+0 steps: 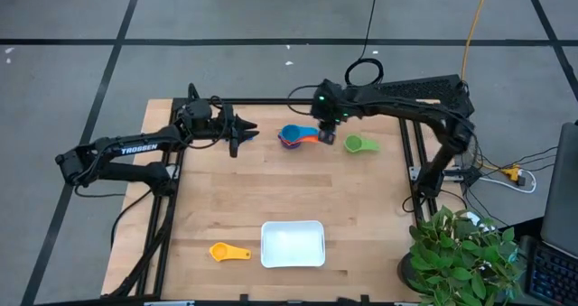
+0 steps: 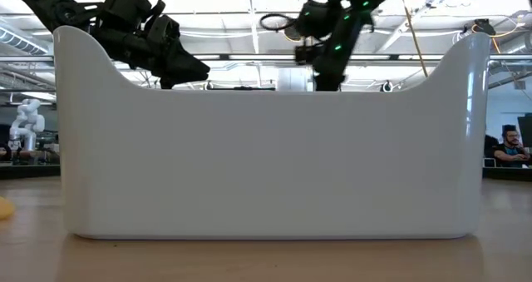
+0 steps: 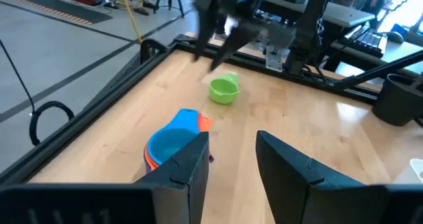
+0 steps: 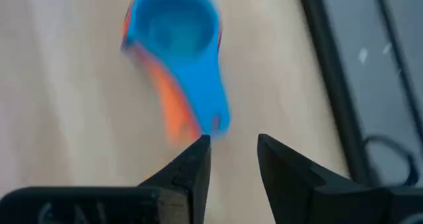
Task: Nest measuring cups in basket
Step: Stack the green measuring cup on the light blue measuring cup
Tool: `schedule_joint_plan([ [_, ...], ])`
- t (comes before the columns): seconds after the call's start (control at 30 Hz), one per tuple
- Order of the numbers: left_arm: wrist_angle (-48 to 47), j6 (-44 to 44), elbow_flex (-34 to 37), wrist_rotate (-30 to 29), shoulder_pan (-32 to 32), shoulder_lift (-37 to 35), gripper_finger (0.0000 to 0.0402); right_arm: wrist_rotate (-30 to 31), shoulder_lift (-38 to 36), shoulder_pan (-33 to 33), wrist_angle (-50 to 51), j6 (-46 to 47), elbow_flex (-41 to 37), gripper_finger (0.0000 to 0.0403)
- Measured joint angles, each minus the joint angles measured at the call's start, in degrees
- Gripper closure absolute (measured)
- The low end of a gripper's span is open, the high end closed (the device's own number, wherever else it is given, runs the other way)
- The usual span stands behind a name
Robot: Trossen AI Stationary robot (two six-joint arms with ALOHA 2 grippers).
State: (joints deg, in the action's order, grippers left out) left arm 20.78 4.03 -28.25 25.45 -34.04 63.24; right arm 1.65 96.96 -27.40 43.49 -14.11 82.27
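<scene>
The stack of measuring cups (image 1: 293, 136), a blue one on top with orange and a darker one beneath, lies on the worktop (image 1: 289, 189) right beside the right claw (image 1: 326, 136), its handle end pointing at the claw's tips. In the right wrist view that claw's fingers (image 4: 188, 164) stand slightly spread with nothing between them, just short of the blue handle. A green cup (image 1: 359, 144) sits on the claw's other side, a little apart. The left claw (image 1: 246, 136) hangs beyond the stack, facing it, fingers spread and empty. Far from both claws, the white basket (image 1: 293, 244) rests at the opposite edge, with a yellow cup (image 1: 228, 251) just beside it.
</scene>
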Motion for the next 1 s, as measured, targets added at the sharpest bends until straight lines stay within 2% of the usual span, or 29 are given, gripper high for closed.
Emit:
schedule_joint_plan([
  [0.1,0.1,-0.5,0.0,0.0,0.0,0.0,0.0275,-0.1,-6.0,0.0,1.7,1.2,-5.7,0.0288],
  [0.27,0.5,-0.5,0.0,0.0,0.3,0.0,0.0275,-0.9,-15.5,-3.8,-2.0,3.4,-19.0,0.0284],
  [0.4,0.7,-0.9,0.0,0.0,0.9,0.0,0.0275,-5.2,-19.7,-8.0,-2.2,6.2,-26.5,0.028],
  [0.7,6.5,-1.3,0.0,-0.1,2.3,0.0,0.0275,-6.1,-19.2,-10.6,-5.5,9.0,-32.7,0.0277],
  [0.87,7.4,-2.0,0.0,-0.1,2.3,0.0,0.0275,-1.5,-17.7,-11.3,-9.0,9.3,-33.3,0.0277],
  [1.0,7.4,-2.2,0.0,-0.1,2.3,0.0,0.0275,-1.8,-17.0,-13.2,-10.3,10.4,-33.3,0.0277],
])
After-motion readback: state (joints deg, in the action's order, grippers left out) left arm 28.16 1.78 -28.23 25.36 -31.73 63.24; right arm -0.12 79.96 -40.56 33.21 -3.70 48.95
